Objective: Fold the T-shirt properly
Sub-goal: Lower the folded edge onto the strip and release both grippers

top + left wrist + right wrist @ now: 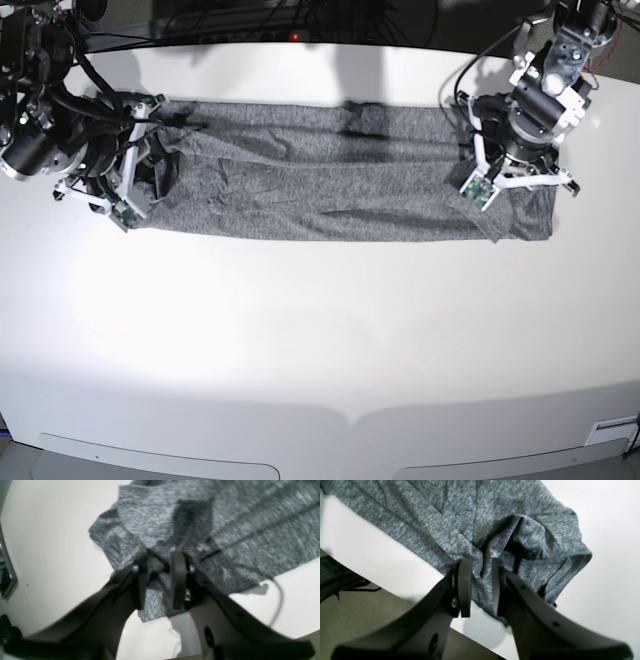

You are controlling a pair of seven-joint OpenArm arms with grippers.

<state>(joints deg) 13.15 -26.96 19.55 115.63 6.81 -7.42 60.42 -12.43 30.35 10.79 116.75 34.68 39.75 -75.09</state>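
Observation:
The heather-grey T-shirt (320,170) lies folded into a long flat band across the far half of the white table (320,340). My left gripper (160,555) hangs over the band's end on the base view's right. It is open, and a rumpled corner of the T-shirt (175,517) shows in the gap between its fingers. My right gripper (480,562) is at the opposite end, also open. There a bunched fold of the T-shirt (520,537) lies loose between and beyond its fingers (465,585).
The table's edge (402,592) runs close behind the right gripper, with olive floor (357,620) below it. A thin grey shadow (280,600) lies on the table near the left gripper. Dark cables (300,20) run behind the far edge.

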